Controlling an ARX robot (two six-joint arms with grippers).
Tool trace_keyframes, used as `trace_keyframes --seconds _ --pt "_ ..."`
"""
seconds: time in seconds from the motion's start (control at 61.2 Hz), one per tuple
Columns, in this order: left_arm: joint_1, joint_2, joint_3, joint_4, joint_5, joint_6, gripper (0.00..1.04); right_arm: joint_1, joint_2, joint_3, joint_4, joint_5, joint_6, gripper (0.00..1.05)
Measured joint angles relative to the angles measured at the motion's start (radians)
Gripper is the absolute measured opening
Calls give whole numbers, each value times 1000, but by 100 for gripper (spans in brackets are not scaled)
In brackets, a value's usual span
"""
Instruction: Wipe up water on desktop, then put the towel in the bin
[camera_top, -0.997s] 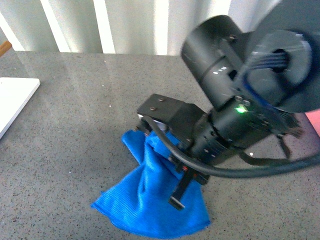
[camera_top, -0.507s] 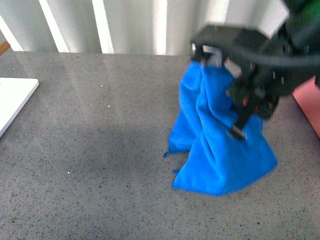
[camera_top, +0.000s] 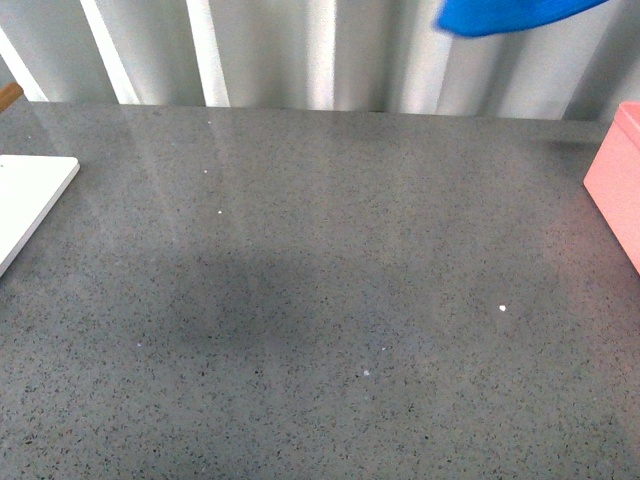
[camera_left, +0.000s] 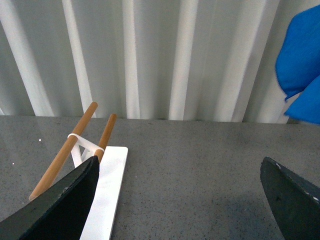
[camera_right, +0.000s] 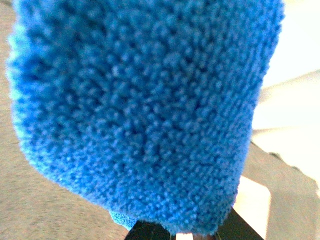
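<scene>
The towel (camera_top: 510, 14), a bright blue fuzzy cloth, hangs in the air at about 1 o'clock in the front view. Only its lower edge shows under the top of the frame, well clear of the desktop (camera_top: 320, 260). In the right wrist view the cloth fills much of the frame, and only the dark tips of the right gripper's jaws show at the bottom edge. Since the towel is aloft directly in front of that camera, the right gripper is judged to be clamped on it.

The bin (camera_top: 616, 180), salmon pink, sits at 3 o'clock on the desktop, with only one corner in view, so its long axis cannot be told. From the towel it lies toward 4 o'clock, lower and a little further right. The coming move probably depends on this relation: carry the cloth rightward over the rim, then lower and release it. The right arm is the nearer one. The left gripper (camera_left: 180, 164) is spread wide and empty, well apart from the towel.

A white board (camera_top: 28, 205) lies at 9 o'clock, and the left wrist view shows two wooden rods (camera_left: 65, 150) beside it.

One second ago the towel was pressed on the desktop near 6 o'clock; half a second ago it dangled at mid-right, with its hem close to the surface. Now it is lifted high and the arm has left the front view. A faintly darker patch remains mid-desktop — damp or shadow, it cannot be told.
</scene>
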Motion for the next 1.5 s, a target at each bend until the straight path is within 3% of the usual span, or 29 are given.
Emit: trace_keyframes --seconds 0.098,0.229,0.523,0.719,0.948,1.504 --pt "0 0 0 0 0 0 98 -58 -14 60 -86 121 117 3" --pt "0 0 0 0 0 0 98 -151 -105 19 -208 149 283 3" --pt "0 0 0 0 0 0 98 -232 -291 -298 -259 18 463 3" --pt "0 0 0 0 0 0 98 -319 -250 -344 -192 -5 425 3" --pt "0 0 0 0 0 0 98 -454 -164 -325 -128 42 316 3" --pt "0 0 0 0 0 0 98 -563 -89 -309 -45 11 185 6"
